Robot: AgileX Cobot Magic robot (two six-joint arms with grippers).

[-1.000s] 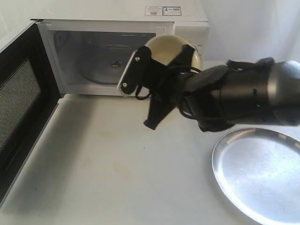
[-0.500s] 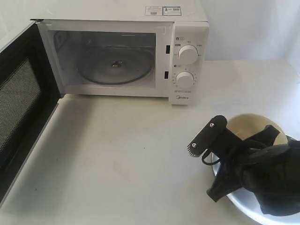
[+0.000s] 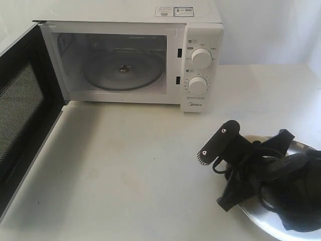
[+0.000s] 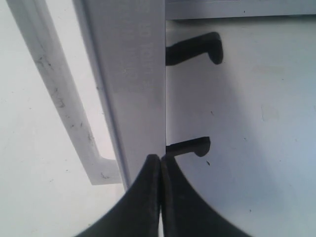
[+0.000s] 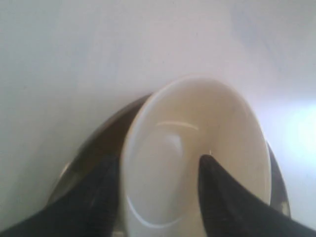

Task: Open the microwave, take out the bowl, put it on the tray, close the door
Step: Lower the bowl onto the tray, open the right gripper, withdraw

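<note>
Lowered since half a second ago, the bowl sits on the tray, near right on the table. The arm hides it in the exterior view, and the tray's edge is cut off. The right gripper stands apart, astride the bowl's wall. The left gripper is pressed together beside the open door.

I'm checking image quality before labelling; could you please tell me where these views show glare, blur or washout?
Exterior view: fairly sharp, soft light, a glint on the tray rim. Left wrist view: the door edge is soft, very near the lens. Right wrist view: the bowl is blurred and pale, the table washed out beside it, the fingers dark smears.
</note>
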